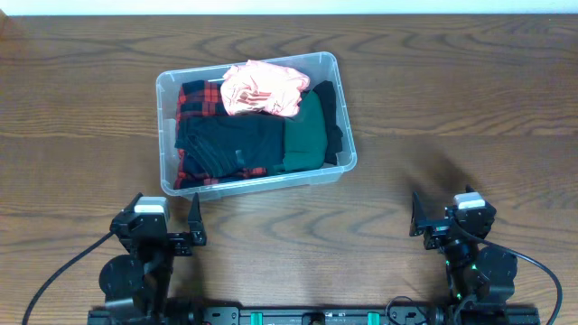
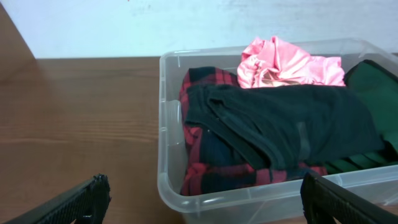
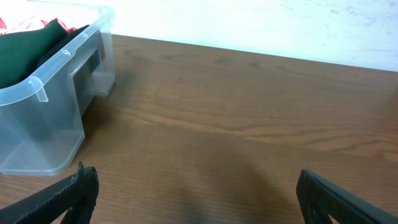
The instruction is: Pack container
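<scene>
the container [image 1: 166, 135] sits on the wooden counter [image 1: 452, 108], a little left of centre, ahead of the left arm and turned slightly askew. it is full of clothes: a pink garment [image 1: 262, 88] lies crumpled on top at the far side, a black one [image 1: 230, 144] is spread over red plaid cloth [image 1: 194, 97], and a green one [image 1: 305, 135] fills the right end. the left claw [image 1: 158, 226] hangs near the counter's front edge, just short of the container, its fingers spread wide and gripping nothing. the right claw [image 1: 452, 221] is at the front right, well apart from the container, likewise released and empty. from the right wrist only the container's right end shows, at the left of the view.
</scene>
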Controlling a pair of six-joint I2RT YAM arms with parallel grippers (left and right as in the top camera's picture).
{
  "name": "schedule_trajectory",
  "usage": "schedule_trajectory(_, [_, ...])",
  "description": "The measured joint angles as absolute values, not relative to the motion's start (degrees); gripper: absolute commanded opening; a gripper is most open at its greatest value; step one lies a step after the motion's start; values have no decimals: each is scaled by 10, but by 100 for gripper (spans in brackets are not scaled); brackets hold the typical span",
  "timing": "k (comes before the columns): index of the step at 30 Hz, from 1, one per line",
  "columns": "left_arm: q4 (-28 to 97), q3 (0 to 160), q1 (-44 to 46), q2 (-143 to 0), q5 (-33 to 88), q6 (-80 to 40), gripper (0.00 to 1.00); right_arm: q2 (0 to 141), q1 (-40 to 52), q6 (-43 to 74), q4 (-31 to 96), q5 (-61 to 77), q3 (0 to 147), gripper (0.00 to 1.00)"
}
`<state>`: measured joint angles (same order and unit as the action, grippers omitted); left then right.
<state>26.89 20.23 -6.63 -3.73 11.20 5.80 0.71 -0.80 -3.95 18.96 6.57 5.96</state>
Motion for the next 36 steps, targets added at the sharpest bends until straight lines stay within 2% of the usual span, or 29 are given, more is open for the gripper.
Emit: schedule_trajectory(36, [266,87,-55,-6,134,58,98,7,-8,-39,190,66,60,99])
